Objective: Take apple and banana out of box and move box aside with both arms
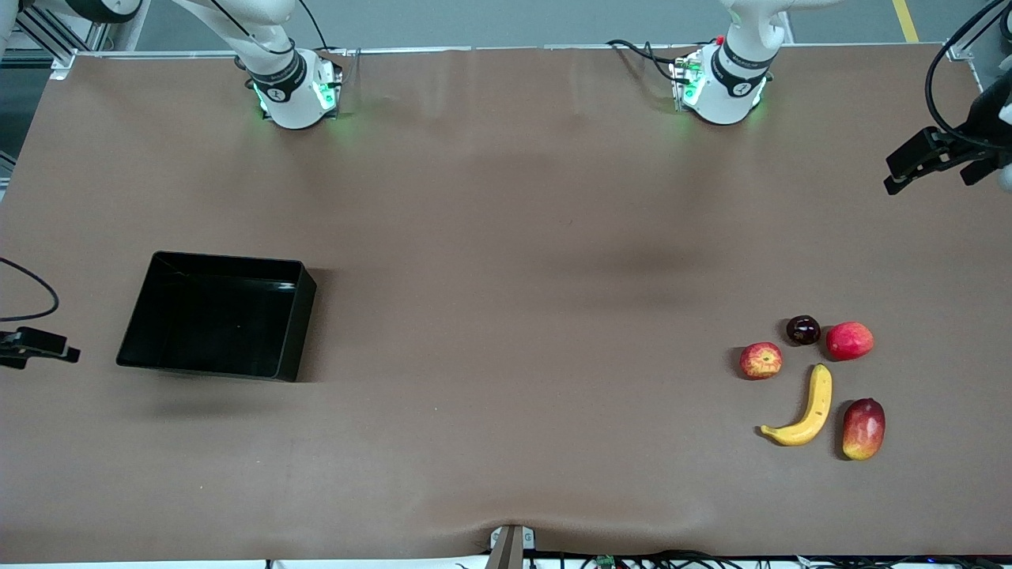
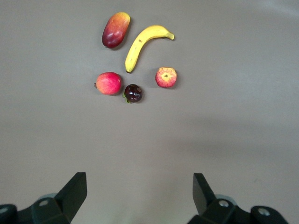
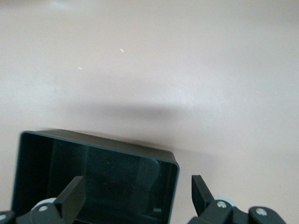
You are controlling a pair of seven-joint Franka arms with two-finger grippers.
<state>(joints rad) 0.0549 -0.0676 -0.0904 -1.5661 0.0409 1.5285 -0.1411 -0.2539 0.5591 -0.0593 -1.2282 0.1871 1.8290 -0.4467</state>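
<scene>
Box (image 1: 217, 316): empty, toward the right arm's table edge; I see little risk.
Apple (image 1: 760, 360), banana (image 1: 802, 419): already out.
Right gripper (image 3: 135, 198): spread high above the table, clear of the box.
Left gripper (image 2: 140, 193): spread, waiting.

box (image 1: 217, 316) at right arm's end | apple (image 1: 760, 360), banana (image 1: 806, 408) on table (image 1: 506, 237) at left arm's end

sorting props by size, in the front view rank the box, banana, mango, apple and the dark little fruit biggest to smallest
1. box, by far the largest
2. banana, the longest fruit
3. mango
4. apple
5. dark little fruit, smallest

The fruits lie close together, so nearness to the camera hardly skews their order.
</scene>
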